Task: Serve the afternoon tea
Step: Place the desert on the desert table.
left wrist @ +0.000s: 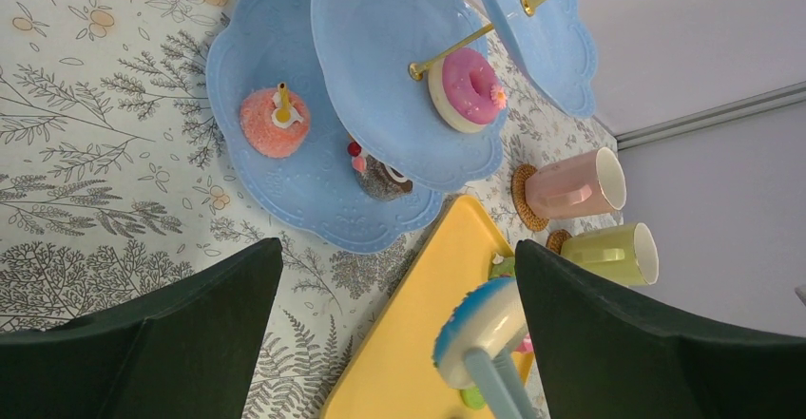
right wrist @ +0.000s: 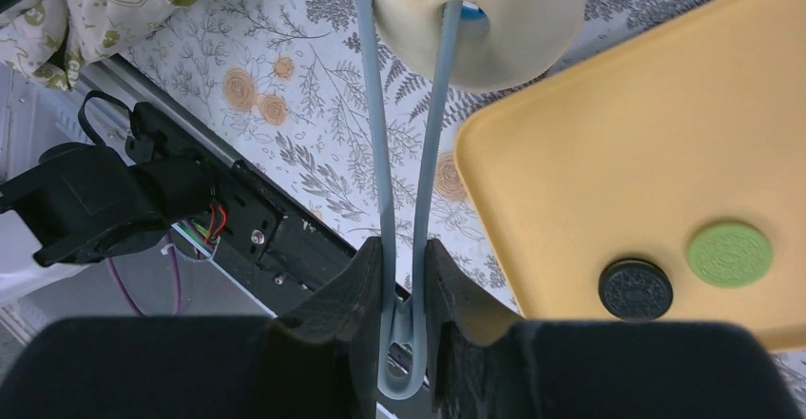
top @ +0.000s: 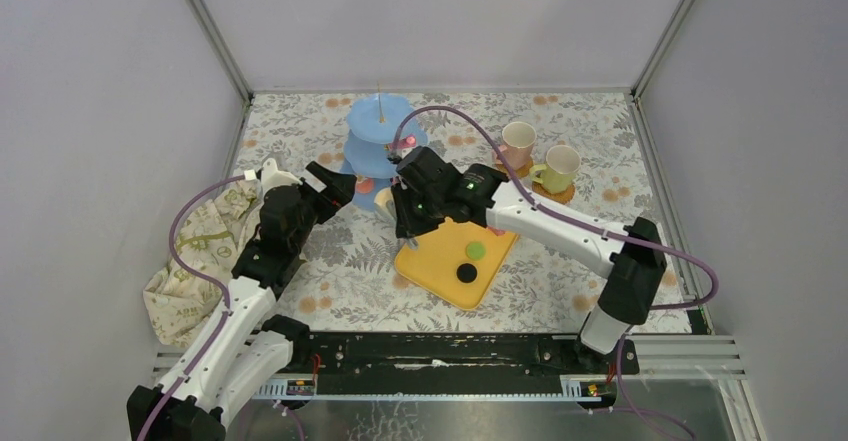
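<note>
The light-blue three-tier stand (top: pixel 378 141) stands at the back centre. In the left wrist view its bottom tier (left wrist: pixel 285 48) holds an orange pastry (left wrist: pixel 275 123) and a brown pastry (left wrist: pixel 380 177), and the middle tier holds a pink donut (left wrist: pixel 468 88). My right gripper (right wrist: pixel 404 248) is shut on light-blue tongs (right wrist: pixel 375 134), which grip a cream donut (right wrist: pixel 475 20) with blue icing (left wrist: pixel 480 329) just off the tray's corner, near the stand. A green cookie (right wrist: pixel 729 255) and a black cookie (right wrist: pixel 635 289) lie on the tray. My left gripper (left wrist: pixel 399 248) is open and empty, left of the stand. The pink mug (top: pixel 517 144) and pale green mug (top: pixel 558 168) stand at the back right.
The yellow tray (top: pixel 440 266) lies in the middle of the flowered table. The beige cloth (top: pixel 200 246) is bunched at the left edge. Both mugs sit on round woven coasters (left wrist: pixel 526 200). Grey walls close in the back and sides.
</note>
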Tool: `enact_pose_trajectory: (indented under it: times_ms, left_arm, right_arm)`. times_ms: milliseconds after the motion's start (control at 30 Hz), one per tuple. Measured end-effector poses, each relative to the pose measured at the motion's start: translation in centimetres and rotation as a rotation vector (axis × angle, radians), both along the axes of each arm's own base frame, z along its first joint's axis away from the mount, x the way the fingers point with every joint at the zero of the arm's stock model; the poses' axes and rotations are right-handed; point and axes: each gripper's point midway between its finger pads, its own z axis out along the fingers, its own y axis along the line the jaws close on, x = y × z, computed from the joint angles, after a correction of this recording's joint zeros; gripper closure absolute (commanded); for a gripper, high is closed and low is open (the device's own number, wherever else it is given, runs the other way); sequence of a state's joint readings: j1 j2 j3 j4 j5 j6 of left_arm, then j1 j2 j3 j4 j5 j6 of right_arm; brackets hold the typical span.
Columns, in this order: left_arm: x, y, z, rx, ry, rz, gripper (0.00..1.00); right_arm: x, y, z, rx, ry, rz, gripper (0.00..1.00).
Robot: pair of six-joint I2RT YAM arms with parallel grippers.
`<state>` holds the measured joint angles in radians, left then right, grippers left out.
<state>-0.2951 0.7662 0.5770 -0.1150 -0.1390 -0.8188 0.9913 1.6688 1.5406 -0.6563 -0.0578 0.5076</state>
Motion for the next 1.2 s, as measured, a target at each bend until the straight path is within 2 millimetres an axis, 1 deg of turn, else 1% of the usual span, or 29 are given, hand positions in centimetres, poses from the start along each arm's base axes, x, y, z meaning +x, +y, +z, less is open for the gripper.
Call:
enact_pose_trajectory:
  times_ms: [33, 233, 433, 533, 733, 967, 1100, 1200]
  left_arm:
    - [0.0, 0.0, 0.0, 0.000, 0.000, 0.000, 0.00]
    - [-0.2, 0.2, 0.0, 0.002, 0.003, 0.005, 0.00]
    - [-0.4, 0.7, 0.7, 0.002, -0.020, 0.029, 0.00]
    - [-0.4, 1.0, 0.9, 0.005, -0.028, 0.044, 0.00]
    - [-0.6, 1.3, 0.7, 0.015, -0.013, 0.060, 0.00]
    - [-0.7, 1.5, 0.8, 0.019, -0.008, 0.067, 0.00]
    - [-0.7, 1.8, 1.2, 0.025, -0.014, 0.078, 0.00]
    - [-0.8, 2.0, 1.8, 0.026, -0.032, 0.087, 0.00]
  right_arm:
    - [-0.1, 0.6, -0.1, -0.002, -0.005, 0.008, 1.00]
    - [-0.5, 2.7, -0.5, -0.017, -0.009, 0.036, 1.00]
    - [-0.4, 4.5, 0.4, 0.005, -0.029, 0.051, 1.00]
    - [-0.3, 5.0, 0.7, 0.008, -0.037, 0.053, 1.00]
    - [-0.2, 5.8, 0.6, 0.005, -0.038, 0.057, 1.00]
    - [-0.1, 6.0, 0.5, -0.010, -0.036, 0.059, 1.00]
    - [0.1, 6.3, 1.2, -0.001, -0.048, 0.062, 1.00]
    - [0.6, 7.1, 1.9, 0.014, -0.061, 0.066, 1.00]
